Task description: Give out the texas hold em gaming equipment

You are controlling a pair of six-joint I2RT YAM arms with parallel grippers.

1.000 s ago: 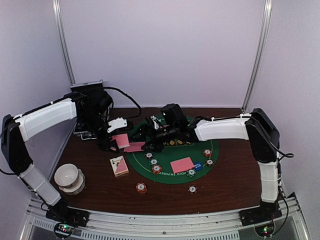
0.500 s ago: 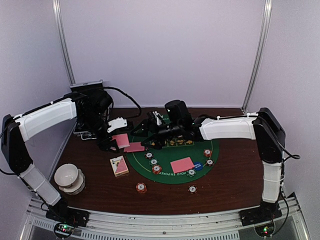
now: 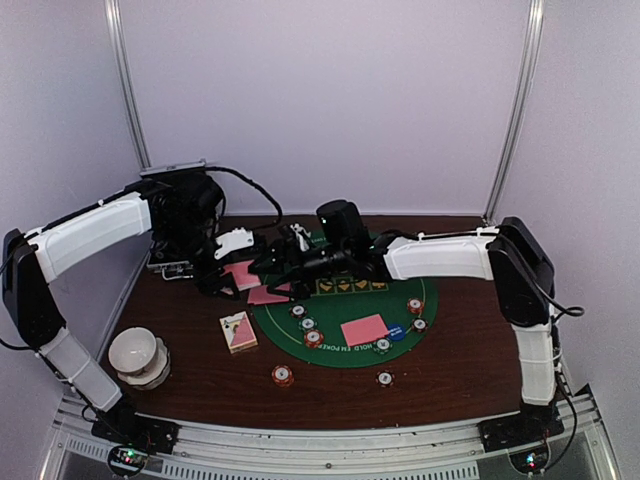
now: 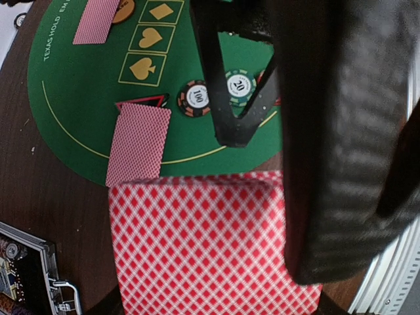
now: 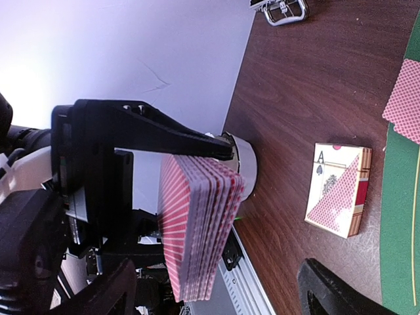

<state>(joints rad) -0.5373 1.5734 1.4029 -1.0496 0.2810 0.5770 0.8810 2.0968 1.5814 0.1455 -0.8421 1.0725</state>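
Item: deck of pink-backed cards, clamped in left gripper, backs upward (long axis unclear). Right gripper gaped empty alongside, one finger screening poker chips. Card box and white bowl lay nearby.

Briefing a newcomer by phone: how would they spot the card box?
Find the round green mat. Just off its near-left edge, on bare brown table, lies the card box. Unlike the flat pink cards, it is thick and shows an ace of spades.

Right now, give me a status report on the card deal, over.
Left gripper shut on the card deck, clear of the table. Right gripper open, right beside the deck, no grip yet. Nothing between them.
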